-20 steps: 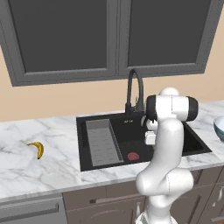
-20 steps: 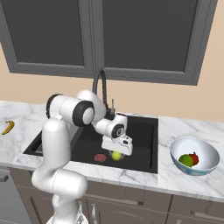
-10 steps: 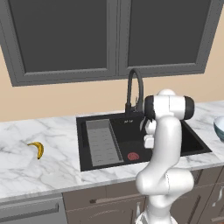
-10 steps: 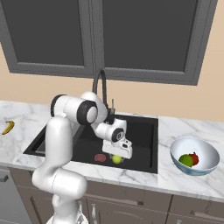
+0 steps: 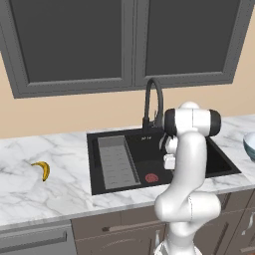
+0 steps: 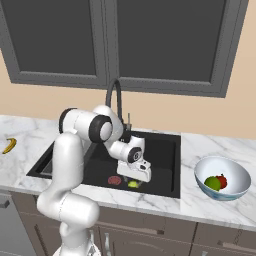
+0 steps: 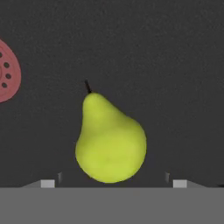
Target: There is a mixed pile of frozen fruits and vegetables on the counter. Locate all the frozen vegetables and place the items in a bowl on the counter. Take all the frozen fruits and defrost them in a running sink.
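Note:
My gripper reaches down into the black sink, to the right of the reddish drain. A yellow-green stemmed pear lies on the sink floor between my fingertips. The jaws are open, with a gap on each side of the pear. The yellow banana lies on the white marble counter left of the sink. The pale blue-white bowl stands on the counter at the right. In it are a dark green ball and a red round piece.
The tall black arched faucet rises behind the sink, close to the arm. A grey ribbed tray fills the basin's left part. Dark wall cabinets hang above. The bowl's edge shows at the right border of the left base view.
The hand has sunk a little lower in the sink with the pear. The jaws have spread wider, so the pear now lies free between them.

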Tool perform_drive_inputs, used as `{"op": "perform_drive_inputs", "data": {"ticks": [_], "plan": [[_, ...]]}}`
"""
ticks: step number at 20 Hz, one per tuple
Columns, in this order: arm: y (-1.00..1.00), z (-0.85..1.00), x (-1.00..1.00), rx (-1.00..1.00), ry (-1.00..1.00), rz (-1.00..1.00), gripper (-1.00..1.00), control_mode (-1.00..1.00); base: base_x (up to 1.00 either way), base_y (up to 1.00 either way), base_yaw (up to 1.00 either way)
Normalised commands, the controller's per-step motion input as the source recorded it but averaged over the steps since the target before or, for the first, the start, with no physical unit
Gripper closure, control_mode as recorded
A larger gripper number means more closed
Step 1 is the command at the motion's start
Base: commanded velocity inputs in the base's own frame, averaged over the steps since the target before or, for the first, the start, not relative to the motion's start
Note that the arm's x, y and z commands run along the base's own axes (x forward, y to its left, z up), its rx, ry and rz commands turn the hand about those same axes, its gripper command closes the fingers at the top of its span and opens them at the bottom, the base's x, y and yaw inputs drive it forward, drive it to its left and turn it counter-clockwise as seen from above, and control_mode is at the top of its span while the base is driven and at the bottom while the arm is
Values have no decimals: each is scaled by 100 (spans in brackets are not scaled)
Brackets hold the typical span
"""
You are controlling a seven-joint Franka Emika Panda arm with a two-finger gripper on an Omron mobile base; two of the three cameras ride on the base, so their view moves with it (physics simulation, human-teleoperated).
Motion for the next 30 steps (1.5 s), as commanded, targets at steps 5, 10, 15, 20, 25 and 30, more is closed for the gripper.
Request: {"op": "perform_drive_inputs", "data": {"ticks": [5,10,15,20,25,30], "plan": [[0,8,-3,-2,0,-2,-100,-100,0,0,0],[1,29,-5,-6,0,-3,-100,-100,0,0,0],[3,46,-13,-5,-3,-1,-100,-100,0,0,0],[3,42,-24,-2,-10,0,-100,-100,0,0,0],[13,47,-17,-3,-10,0,-100,-100,0,0,0],[21,43,-12,-4,-7,0,-100,-100,0,0,0]]}}
